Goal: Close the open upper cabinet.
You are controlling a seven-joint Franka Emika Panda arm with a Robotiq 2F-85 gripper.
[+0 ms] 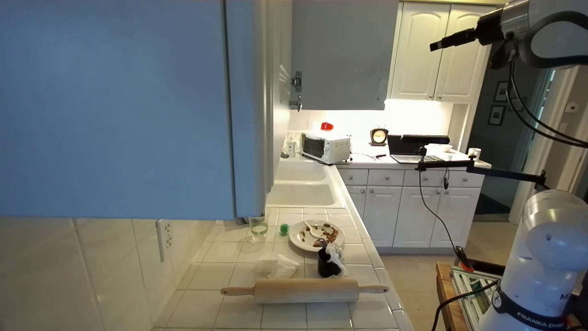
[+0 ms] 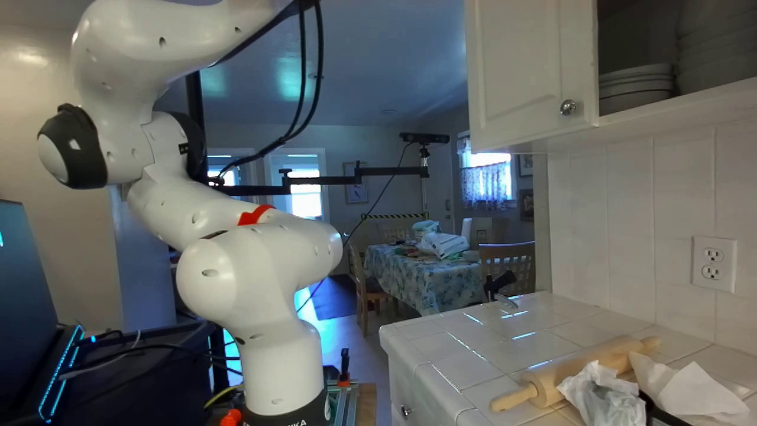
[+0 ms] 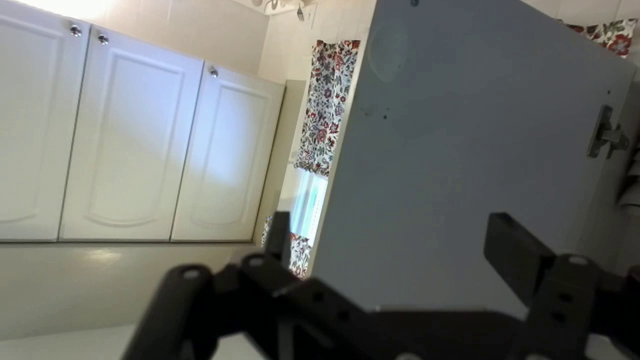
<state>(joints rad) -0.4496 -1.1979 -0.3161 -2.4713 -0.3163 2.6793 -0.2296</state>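
Is holding the fingers [image 3: 515,255] well apart and is pointing them toward the grey back of the open door [image 3: 450,165] of the cabinet [image 2: 680,106], on the wall [image 2: 627,207] above the tabletop [image 2: 568,337].

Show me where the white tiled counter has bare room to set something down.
On the white tiled counter, most room lies between the pale wooden rolling pin and the black tool at the end. A narrower patch separates the crumpled white paper from the white tiled wall. Crowded: around the round white plate, green ball, clear glass and black container.
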